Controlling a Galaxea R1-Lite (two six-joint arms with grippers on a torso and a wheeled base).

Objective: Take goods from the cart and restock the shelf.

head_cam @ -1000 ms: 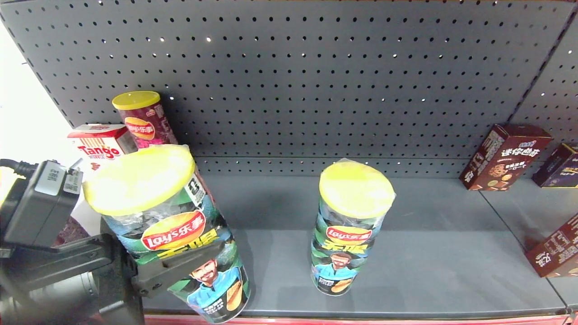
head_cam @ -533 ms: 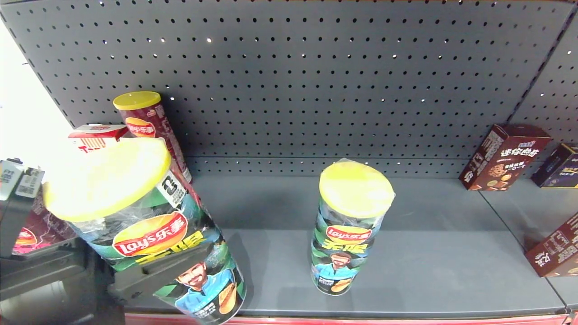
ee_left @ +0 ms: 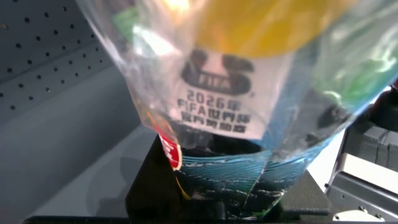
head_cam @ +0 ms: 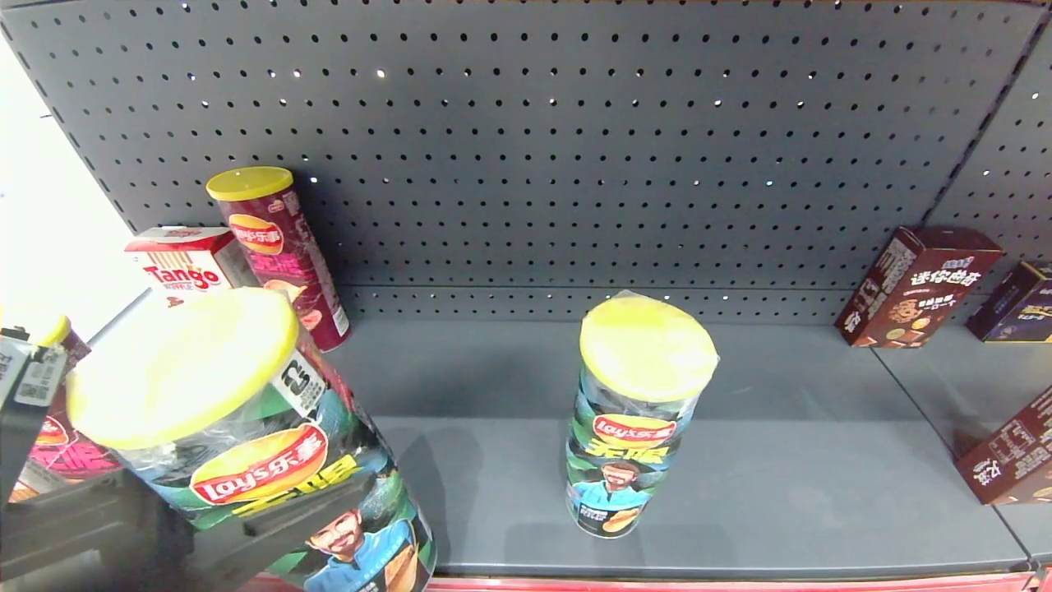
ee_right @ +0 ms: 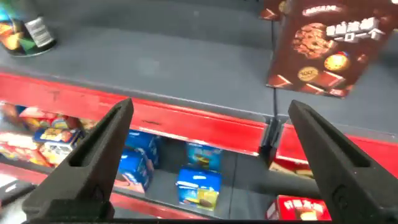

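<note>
A green chip can with a yellow lid (head_cam: 238,444) hangs tilted at the shelf's front left corner, with my left gripper (head_cam: 271,522) shut on its body and one black finger across its front. In the left wrist view the same can (ee_left: 249,124), wrapped in clear film, rises from the gripper's black base (ee_left: 217,199). A matching can (head_cam: 633,419) stands upright on the grey shelf (head_cam: 781,460), apart from the held one. My right gripper (ee_right: 211,162) is open with nothing between its fingers, in front of the shelf's red front strip (ee_right: 186,115).
A maroon can (head_cam: 275,247) and a red-and-white wafer box (head_cam: 185,263) stand at the back left. Brown cookie boxes (head_cam: 916,288) (head_cam: 1011,452) are at the right; one brown box (ee_right: 326,50) is in the right wrist view. Blue and red boxes (ee_right: 193,186) stand on the lower shelf.
My left gripper has carried the held can left and toward the shelf's front edge, uncovering the maroon can and the wafer box. The standing can has not moved.
</note>
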